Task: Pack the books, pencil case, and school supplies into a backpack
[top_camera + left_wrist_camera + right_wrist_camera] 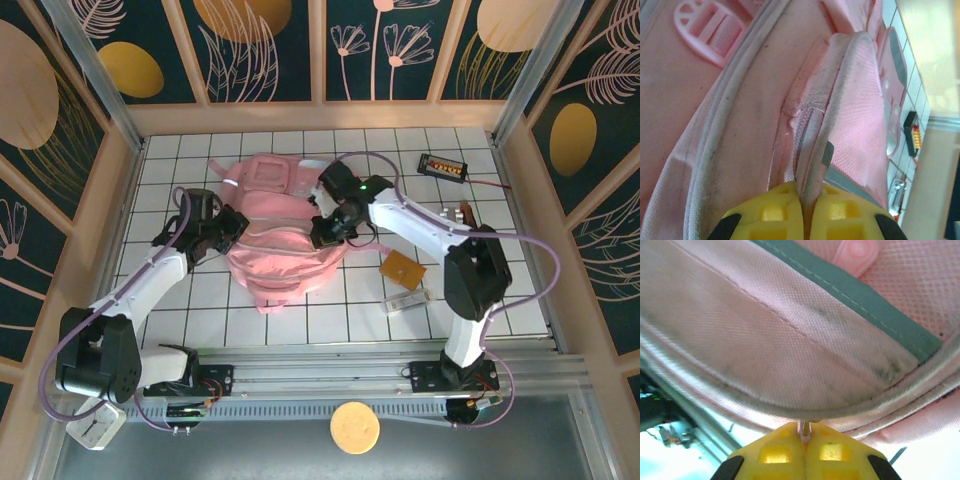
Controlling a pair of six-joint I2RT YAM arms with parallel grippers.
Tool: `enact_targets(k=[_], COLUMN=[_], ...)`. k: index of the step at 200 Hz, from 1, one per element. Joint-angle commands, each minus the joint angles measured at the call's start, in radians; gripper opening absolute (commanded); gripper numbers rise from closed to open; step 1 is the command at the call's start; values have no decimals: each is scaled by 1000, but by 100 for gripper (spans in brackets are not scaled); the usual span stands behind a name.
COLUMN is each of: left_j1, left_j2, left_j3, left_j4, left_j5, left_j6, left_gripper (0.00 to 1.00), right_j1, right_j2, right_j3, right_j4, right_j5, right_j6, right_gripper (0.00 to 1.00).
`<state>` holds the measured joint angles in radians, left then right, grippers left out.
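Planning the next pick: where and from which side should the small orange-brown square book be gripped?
Probably from straight above, with the right gripper once it frees the backpack. The orange-brown book lies flat on the table, turned diamond-wise, so pinch its far corner; the whitish block sits close by its near edge.

Black gadget [442, 166] with orange digits on white gridded table [330, 320]; tan disc [354, 427] near front edge.

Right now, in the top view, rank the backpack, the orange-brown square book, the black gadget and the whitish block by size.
1. backpack, by far the largest
2. orange-brown square book
3. black gadget and whitish block: they look about alike, so unranked
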<state>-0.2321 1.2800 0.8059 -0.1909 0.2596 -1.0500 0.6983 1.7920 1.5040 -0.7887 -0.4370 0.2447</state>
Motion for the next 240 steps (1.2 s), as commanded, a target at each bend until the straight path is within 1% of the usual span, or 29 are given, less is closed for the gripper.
enact_targets(k=[1,32,63,86,129,147,167,171,180,195,199,210,219,240], left_j1=[-14,-16,-26,-58,-145,-161,-164,-164,-164,-160,-157,-138,-101,-1], left_j2=[-11,-13,-7,8,33,26,6,0,-12,-40,-49,-75,-95,-105], left_j3=[61,62,63,69,51,31,17,18,25,54,61,74,67,53], left_j4=[-42,-28,0,24,127,164,168,161,131,30,1,-64,-88,-84], left_j5=[-40,-37,-23,-20,-32,-33,-30,-30,-31,-70,-84,-104,-91,3], left_j6=[76,66,51,26,-94,-140,-155,-151,-134,-69,-50,-6,14,51], left_gripper=[0,0,0,0,0,0,0,7,27,50,55,62,66,67], right_j1=[-15,15,51,66,141,156,151,148,136,111,103,82,68,49], right_j2=[-63,8,61,112,277,297,276,270,251,207,192,152,121,71], right_j3=[2,73,137,220,434,423,368,354,325,258,238,182,145,80], right_j4=[84,30,0,-23,-107,-78,-43,-41,-41,-40,-37,-27,-22,-21], right_j5=[-152,-216,-243,-262,-273,-275,-265,-261,-255,-242,-238,-233,-233,-231], right_j6=[37,34,32,31,14,29,35,33,27,17,15,14,10,2], right_gripper=[0,0,0,0,0,0,0,0,0,0,0,0,0,0])
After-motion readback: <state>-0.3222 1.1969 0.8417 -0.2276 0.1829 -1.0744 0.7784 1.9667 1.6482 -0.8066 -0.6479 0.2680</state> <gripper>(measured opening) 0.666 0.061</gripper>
